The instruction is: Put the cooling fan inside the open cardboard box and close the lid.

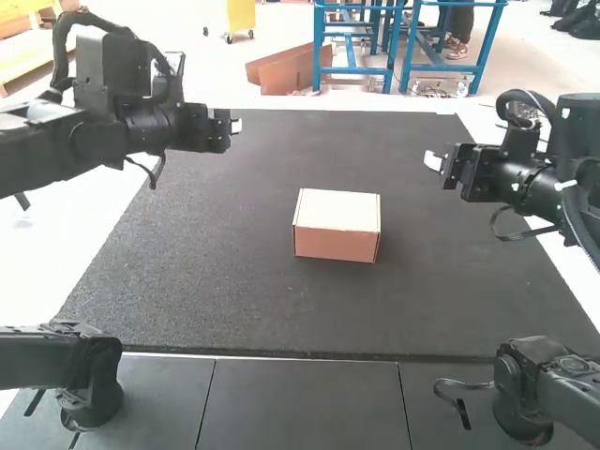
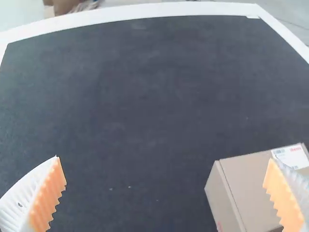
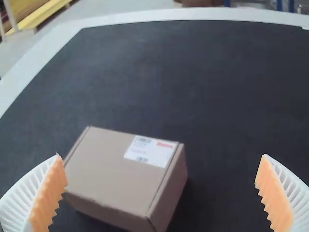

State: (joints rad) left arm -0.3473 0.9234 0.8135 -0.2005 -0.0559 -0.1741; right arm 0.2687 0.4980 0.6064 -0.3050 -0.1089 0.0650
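A small cardboard box (image 1: 337,224) sits with its lid shut near the middle of the black mat (image 1: 187,262). It also appears in the left wrist view as a box (image 2: 246,193) and in the right wrist view as a box (image 3: 125,179) with a white label on its top. My left gripper (image 1: 231,126) hangs above the mat's far left, open, with nothing between its white ribbed fingers (image 2: 41,198). My right gripper (image 1: 436,164) hangs at the far right, open and empty, fingers (image 3: 43,195) spread wide. I see no cooling fan.
The mat is bordered by a white table surface (image 1: 37,281). Both arm bases (image 1: 84,375) (image 1: 539,389) stand at the near edge. The mat around the box is bare.
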